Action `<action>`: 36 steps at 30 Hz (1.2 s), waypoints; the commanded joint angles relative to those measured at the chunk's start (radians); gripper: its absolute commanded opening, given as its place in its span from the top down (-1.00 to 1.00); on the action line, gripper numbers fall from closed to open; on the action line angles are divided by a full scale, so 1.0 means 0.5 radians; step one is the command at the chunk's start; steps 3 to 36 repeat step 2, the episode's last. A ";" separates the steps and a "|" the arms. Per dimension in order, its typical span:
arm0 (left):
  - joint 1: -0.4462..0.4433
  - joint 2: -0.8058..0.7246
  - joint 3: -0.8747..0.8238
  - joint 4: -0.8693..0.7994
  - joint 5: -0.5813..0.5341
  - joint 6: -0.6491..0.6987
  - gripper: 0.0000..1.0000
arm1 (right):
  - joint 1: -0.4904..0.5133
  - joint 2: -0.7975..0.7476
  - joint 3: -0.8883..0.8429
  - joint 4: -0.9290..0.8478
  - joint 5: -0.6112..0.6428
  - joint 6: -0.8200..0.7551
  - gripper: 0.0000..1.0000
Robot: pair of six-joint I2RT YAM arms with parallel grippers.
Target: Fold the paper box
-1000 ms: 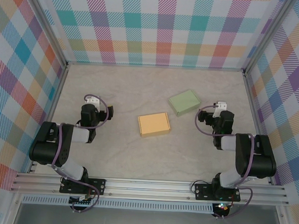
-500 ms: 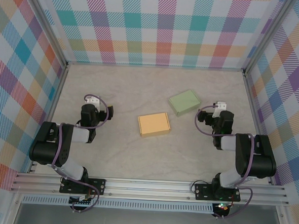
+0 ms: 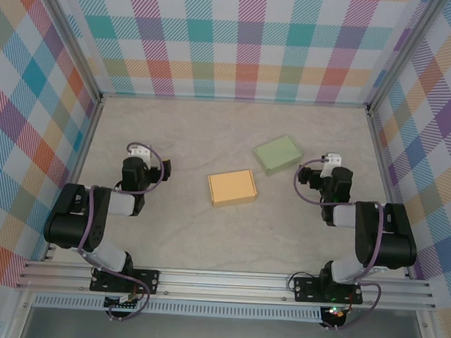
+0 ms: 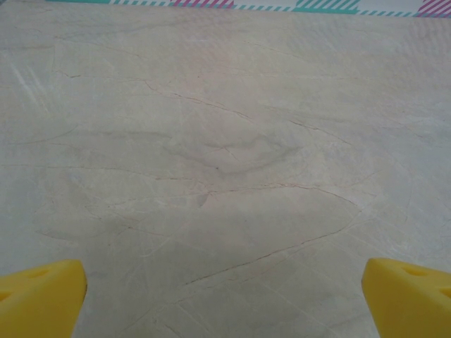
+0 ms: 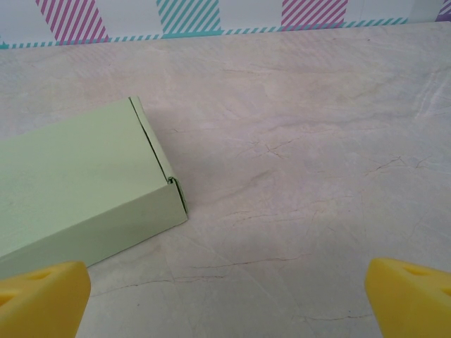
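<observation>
Two paper boxes lie on the marble table, both flat with their lids down. The orange box [image 3: 232, 188] sits mid-table and the light green box [image 3: 278, 154] lies behind it to the right. My left gripper [image 3: 138, 166] rests folded back at the left, well apart from the orange box. Its yellow fingertips [image 4: 39, 296] stand wide over bare table, so the left gripper [image 4: 225, 299] is open. My right gripper [image 3: 332, 172] sits just right of the green box. In its wrist view the green box [image 5: 77, 193] lies ahead on the left, and the right gripper [image 5: 227, 299] is open and holds nothing.
Checked walls [image 3: 233, 39] on metal posts close the table at the back and both sides. An aluminium rail [image 3: 226, 282] carrying the arm bases runs along the near edge. Bare marble [image 3: 212, 130] stretches behind the boxes.
</observation>
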 commanded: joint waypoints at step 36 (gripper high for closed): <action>0.014 0.007 0.016 -0.010 0.016 -0.021 -1.00 | -0.002 -0.008 0.024 -0.009 -0.039 0.029 -0.99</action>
